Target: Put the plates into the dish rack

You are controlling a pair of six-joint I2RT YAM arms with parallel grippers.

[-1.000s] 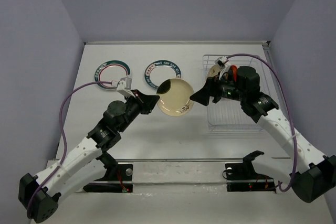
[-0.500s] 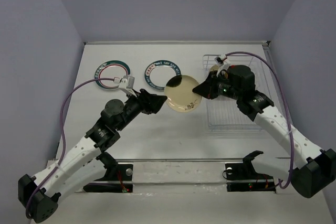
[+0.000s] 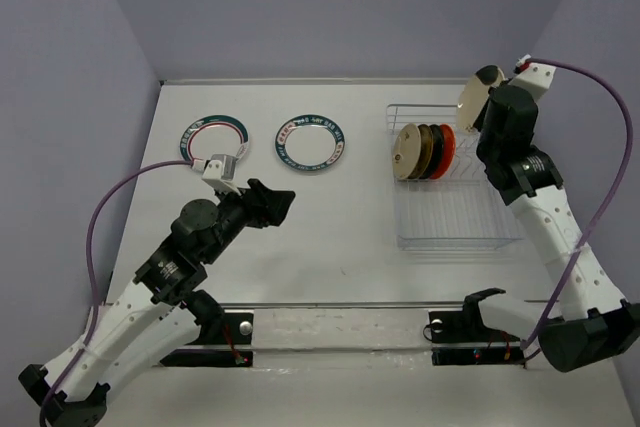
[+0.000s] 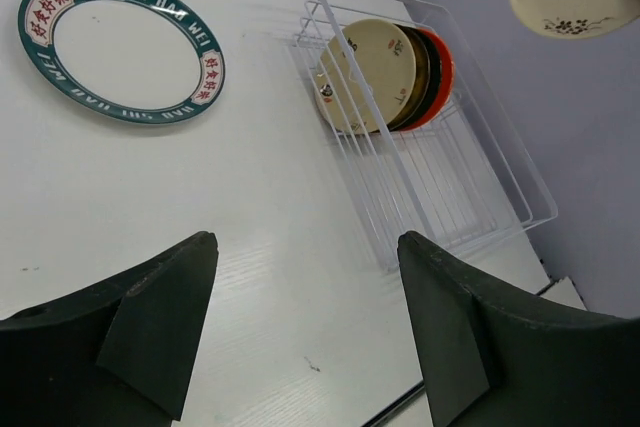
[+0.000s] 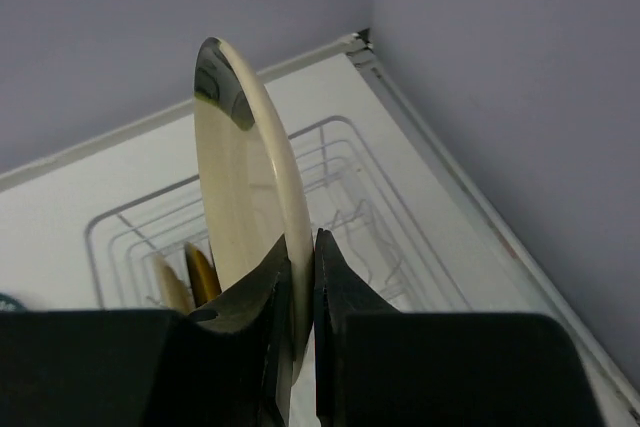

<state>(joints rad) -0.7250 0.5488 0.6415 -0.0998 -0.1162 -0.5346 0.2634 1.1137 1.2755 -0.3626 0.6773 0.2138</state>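
Two arms over the white table [image 3: 330,247], plate loading in progress. The right end effector [image 5: 300,249] is raised above the far right corner of the dish rack [image 3: 460,222], its jaws closed tight on the lower rim of the held cream plate [image 5: 235,177]. That plate stands on edge, nearly upright, clear of the rack wires. The left wrist view shows a small dark floral mark near its rim. The left end effector [image 4: 300,322] hangs over the bare middle of the table with its jaws spread wide and nothing between its fingers [image 4: 150,317]; it is well apart from the rack and from every plate. Four plates stand on edge, close together, among the tines at the far left end of the rack: from left to right, a second cream plate [image 3: 406,152], an amber plate [image 3: 424,150], a black plate [image 3: 436,150] and an orange plate [image 3: 448,150]. The near part of the rack holds no plates. Two patterned plates lie flat on the far part of the table, left of the rack: one [image 3: 214,139] near the left wall, the other [image 3: 310,142] between it and the rack.
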